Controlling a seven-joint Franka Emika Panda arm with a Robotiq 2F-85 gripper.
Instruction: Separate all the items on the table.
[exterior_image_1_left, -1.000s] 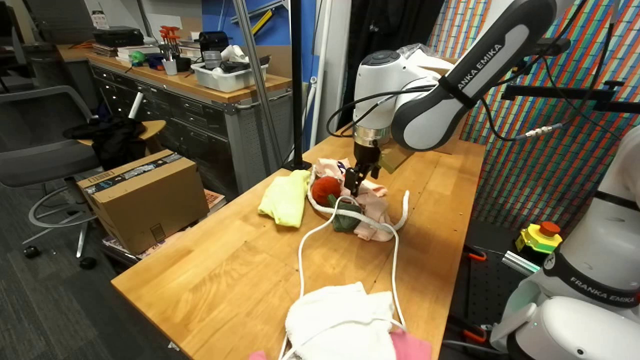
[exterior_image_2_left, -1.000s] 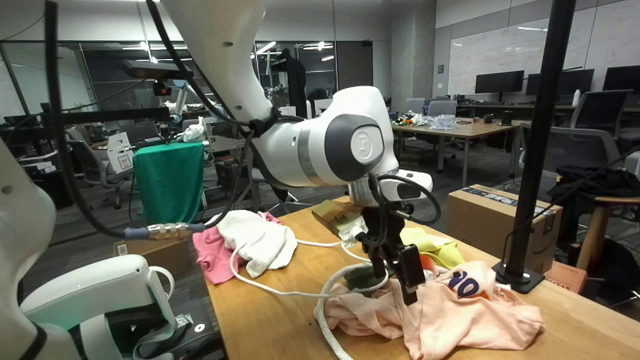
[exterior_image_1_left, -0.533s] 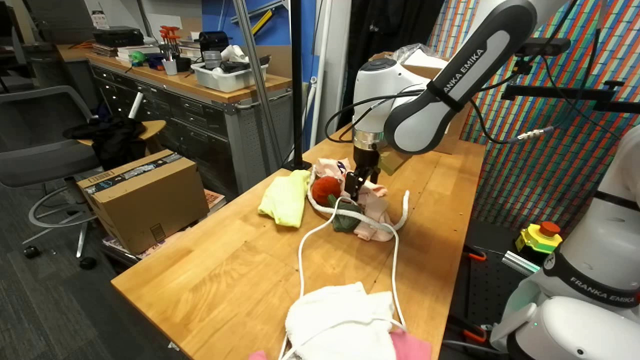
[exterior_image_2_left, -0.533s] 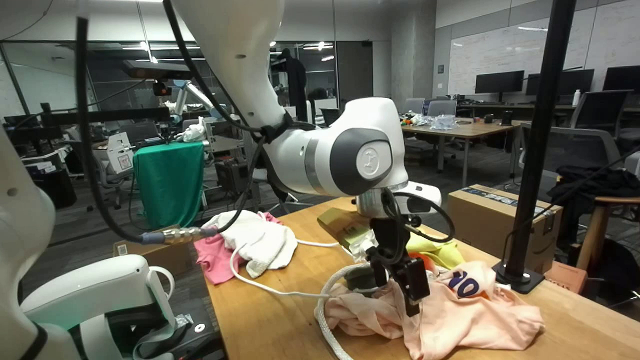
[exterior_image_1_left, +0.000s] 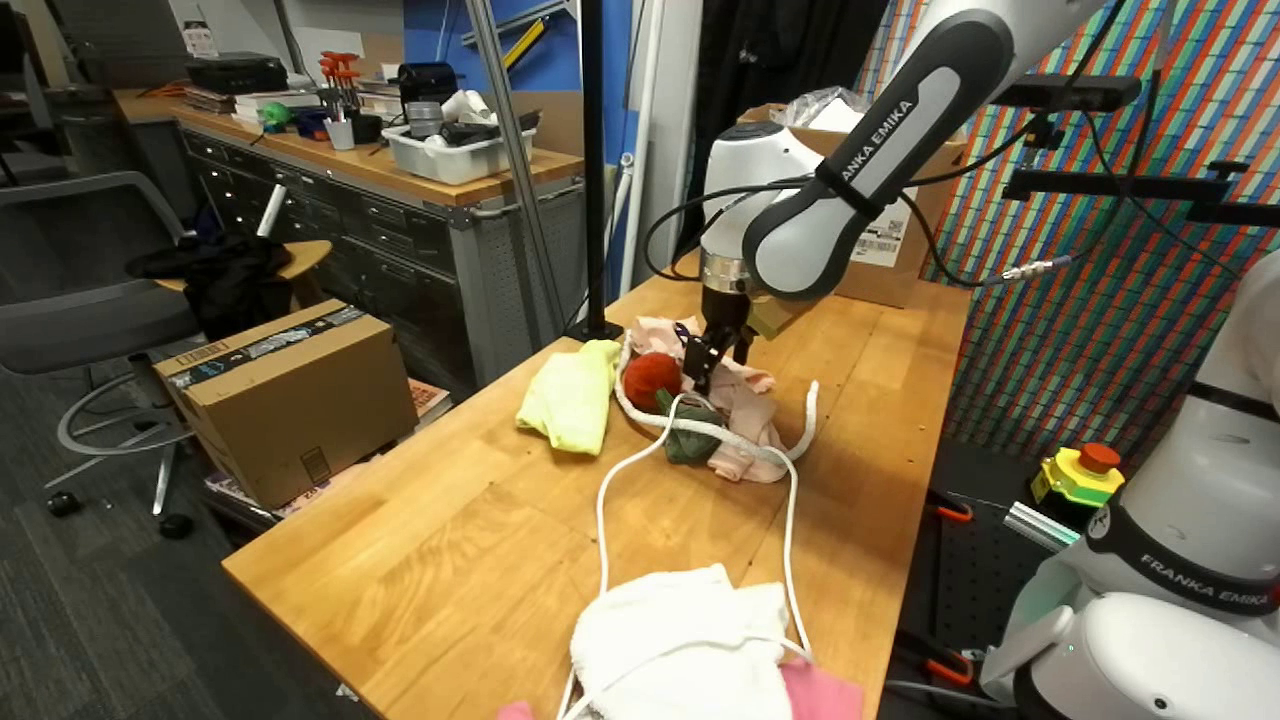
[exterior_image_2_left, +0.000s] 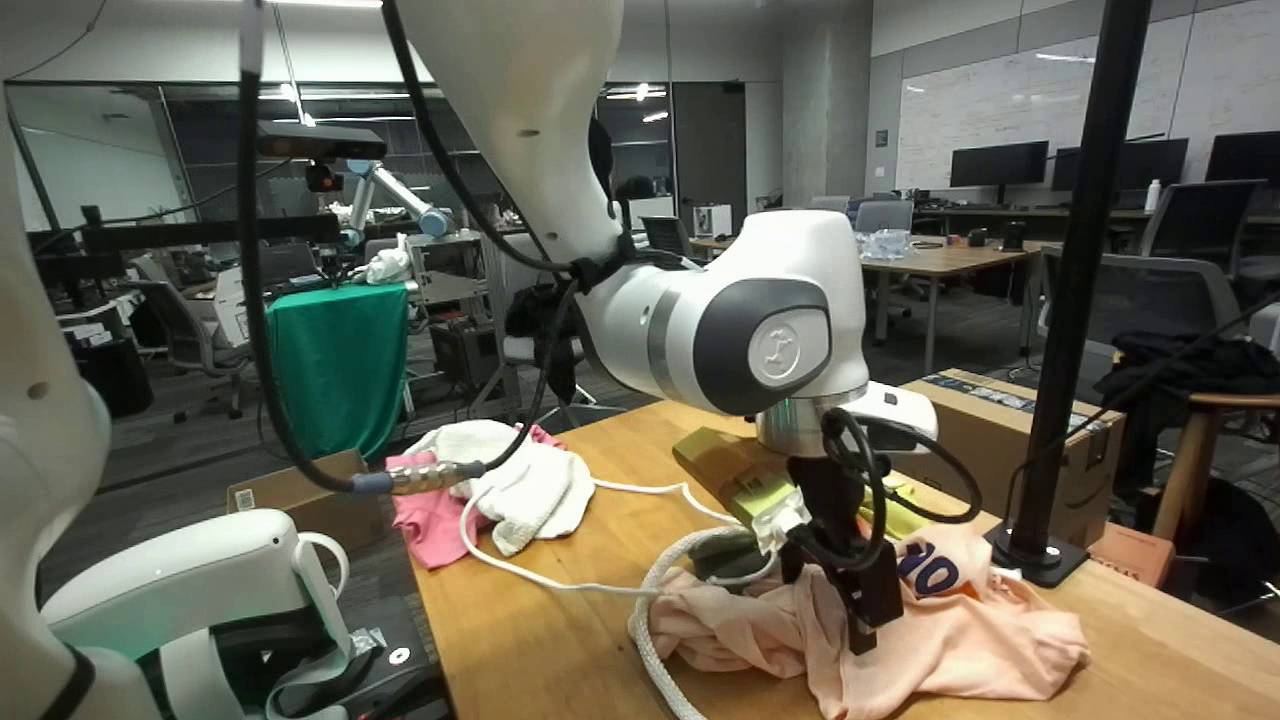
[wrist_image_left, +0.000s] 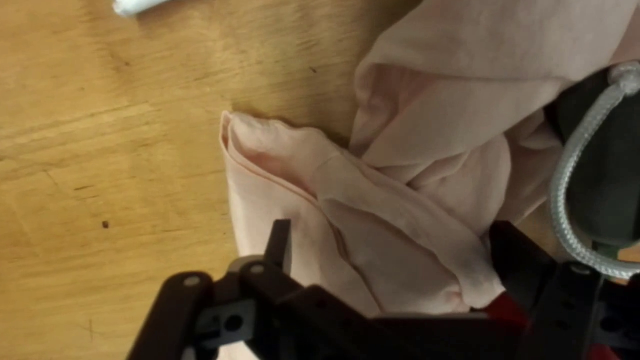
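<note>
Wrist view: the gripper (wrist_image_left: 392, 242) has its fingers set wide apart. Peach cloth (wrist_image_left: 410, 200) is visible between them; whether they touch it cannot be told. At the right, a cord (wrist_image_left: 559, 200) curves across a green item (wrist_image_left: 607, 170).

In an exterior view, the gripper points down over the peach cloth, near a red ball (exterior_image_1_left: 652, 381). A rope (exterior_image_1_left: 735, 439) lies across the green item and passes between the red ball and a yellow cloth (exterior_image_1_left: 570, 400). A white cloth (exterior_image_1_left: 680, 615), with the cord across it, lies on a pink cloth (exterior_image_1_left: 825, 690) at the near end of the table (exterior_image_1_left: 450, 550).

In an exterior view, the peach cloth is spread beneath the gripper. An olive box (exterior_image_2_left: 715, 462) lies behind the gripper.
</note>
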